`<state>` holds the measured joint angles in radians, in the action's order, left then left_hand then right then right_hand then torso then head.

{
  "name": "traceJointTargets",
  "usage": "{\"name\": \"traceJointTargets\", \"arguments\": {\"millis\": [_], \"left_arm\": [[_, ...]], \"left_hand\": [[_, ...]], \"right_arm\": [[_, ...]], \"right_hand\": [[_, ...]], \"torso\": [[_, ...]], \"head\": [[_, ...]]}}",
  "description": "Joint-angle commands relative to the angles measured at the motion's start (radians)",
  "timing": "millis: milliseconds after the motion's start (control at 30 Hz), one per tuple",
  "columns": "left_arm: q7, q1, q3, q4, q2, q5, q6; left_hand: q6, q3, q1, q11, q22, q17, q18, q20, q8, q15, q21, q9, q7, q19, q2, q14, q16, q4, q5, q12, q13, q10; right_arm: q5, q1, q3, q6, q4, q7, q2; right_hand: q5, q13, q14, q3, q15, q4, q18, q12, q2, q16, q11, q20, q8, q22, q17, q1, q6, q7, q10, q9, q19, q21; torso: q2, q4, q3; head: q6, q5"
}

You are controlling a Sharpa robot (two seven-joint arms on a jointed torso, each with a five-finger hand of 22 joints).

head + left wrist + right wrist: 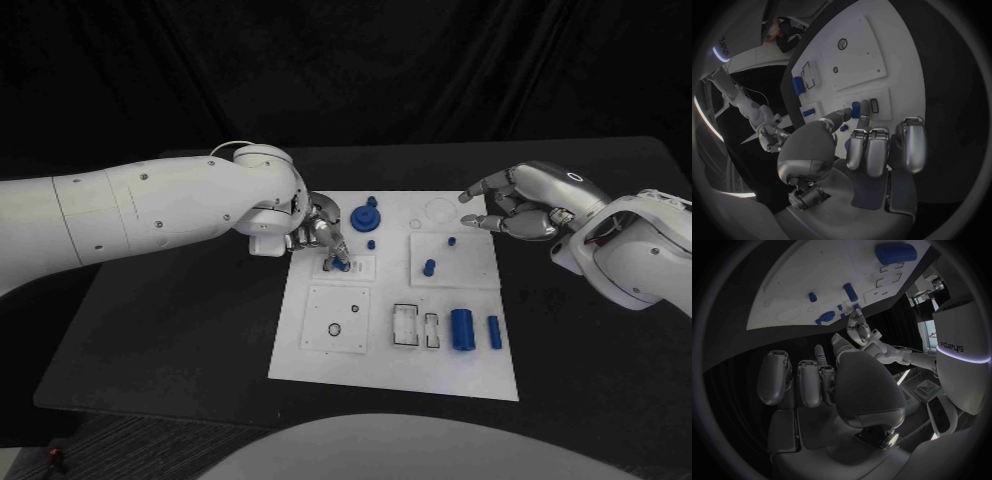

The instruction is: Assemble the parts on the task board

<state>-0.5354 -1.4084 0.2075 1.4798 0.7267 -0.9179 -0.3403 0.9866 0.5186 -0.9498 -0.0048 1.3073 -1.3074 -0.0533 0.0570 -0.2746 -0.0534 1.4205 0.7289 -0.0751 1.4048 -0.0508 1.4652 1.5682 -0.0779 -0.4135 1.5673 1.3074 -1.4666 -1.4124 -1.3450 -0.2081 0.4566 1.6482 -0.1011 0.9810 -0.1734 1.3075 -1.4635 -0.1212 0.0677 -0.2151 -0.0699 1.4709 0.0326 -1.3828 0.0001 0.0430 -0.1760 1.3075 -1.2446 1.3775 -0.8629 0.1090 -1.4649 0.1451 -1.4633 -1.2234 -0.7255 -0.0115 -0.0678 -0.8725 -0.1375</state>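
The white task board [389,375] lies in the middle of the black table. My left hand [317,232] reaches down over the board's small rectangular plate behind the near-left square one. Its thumb and one finger pinch a small blue peg [338,264] that stands on the plate. In the left wrist view the pinched blue peg [856,109] sits beside a dark slot [874,105], under my left hand [873,150]. My right hand [512,210] hovers over the board's far right edge with its fingers curled and nothing in them. My right hand [817,385] faces the board [773,300].
A blue gear-shaped part [366,214] and a short peg [371,243] stand behind the left hand. Two pegs [450,240] [430,267] stand on the right plate. A large blue cylinder [462,329] and a thinner one [495,332] lie near the front, beside two slots [407,325].
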Motion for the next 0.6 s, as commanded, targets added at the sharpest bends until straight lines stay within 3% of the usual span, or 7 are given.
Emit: {"name": "traceJointTargets", "arguments": {"millis": [33,600], "left_arm": [[0.008,0.011,0.005,0.000,-0.003,0.004,0.011],[0.025,0.016,0.005,0.002,-0.001,0.004,0.045]], "left_hand": [[-0.005,0.033,0.001,0.001,0.081,-0.263,-0.006,0.003,0.004,0.001,-0.004,-0.001,0.006,-0.007,-0.011,0.106,0.003,-0.025,0.003,0.004,0.263,-0.104],[-0.003,0.033,0.013,0.002,0.082,-0.263,-0.005,0.004,0.007,0.001,-0.005,0.002,0.005,-0.006,-0.014,0.106,0.003,-0.012,0.012,0.004,0.263,-0.104]], "right_arm": [[-0.001,0.003,0.001,-0.010,0.000,0.015,0.001],[-0.001,0.004,0.001,-0.017,-0.001,0.022,0.000]], "right_hand": [[0.004,0.100,-0.050,0.000,-0.006,0.004,-0.001,-0.006,-0.006,0.006,0.007,0.004,0.005,0.170,0.001,-0.003,-0.003,0.000,-0.009,-0.001,0.004,0.004],[0.004,0.091,-0.047,-0.001,-0.006,0.006,-0.003,-0.013,-0.008,0.014,0.007,0.004,0.006,0.167,0.014,-0.002,-0.004,0.000,-0.004,-0.002,0.008,0.015]], "torso": [[-0.001,0.0017,0.0004],[-0.001,0.0006,0.0006]], "head": [[0.000,0.003],[0.000,0.001]]}}
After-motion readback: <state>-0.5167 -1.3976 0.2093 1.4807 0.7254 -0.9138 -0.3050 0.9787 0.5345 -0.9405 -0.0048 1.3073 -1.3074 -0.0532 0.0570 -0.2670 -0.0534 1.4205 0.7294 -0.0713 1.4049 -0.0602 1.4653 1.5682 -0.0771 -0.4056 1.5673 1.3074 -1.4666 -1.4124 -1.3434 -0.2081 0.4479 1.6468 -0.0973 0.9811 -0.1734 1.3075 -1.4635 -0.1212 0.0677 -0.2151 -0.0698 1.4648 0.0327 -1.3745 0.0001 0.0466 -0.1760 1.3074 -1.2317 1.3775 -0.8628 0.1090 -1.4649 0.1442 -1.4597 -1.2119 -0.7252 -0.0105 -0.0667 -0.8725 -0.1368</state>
